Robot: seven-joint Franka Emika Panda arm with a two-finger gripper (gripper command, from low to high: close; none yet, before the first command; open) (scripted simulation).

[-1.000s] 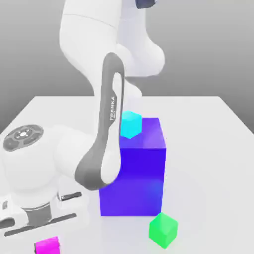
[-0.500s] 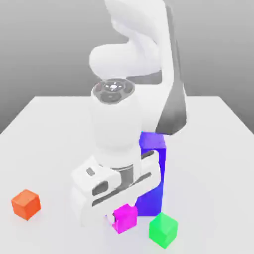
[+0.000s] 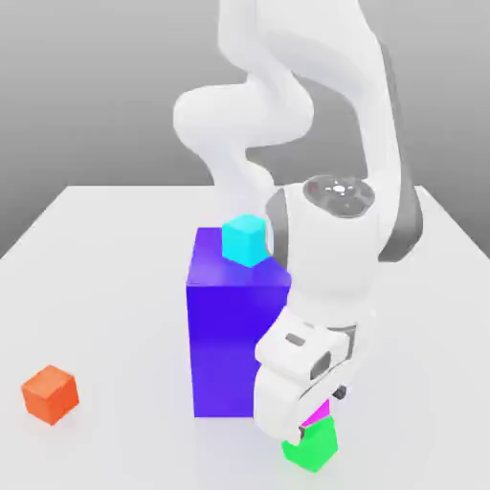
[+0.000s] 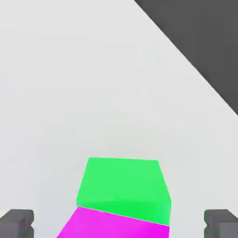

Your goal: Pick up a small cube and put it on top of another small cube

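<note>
Fingers [image 4: 119,225] were open, with the magenta cube [image 4: 111,225] loose between their dark tips, which stood at either side of it in the hand view. That cube rested on top of the green cube [image 3: 311,445], which sat near the front edge of the white surface [image 3: 115,239], in front of the big blue-violet block [image 3: 230,330]. From the hand view the magenta cube covered only the near part of the green cube's top, so the two looked not quite lined up, though the viewing angle may account for some of that. The placing step had been done, with the magenta cube set down on the green one and released. A cyan cube [image 3: 245,239] rested on the block, and an orange cube [image 3: 50,393] lay well apart toward the exterior view's left.
</note>
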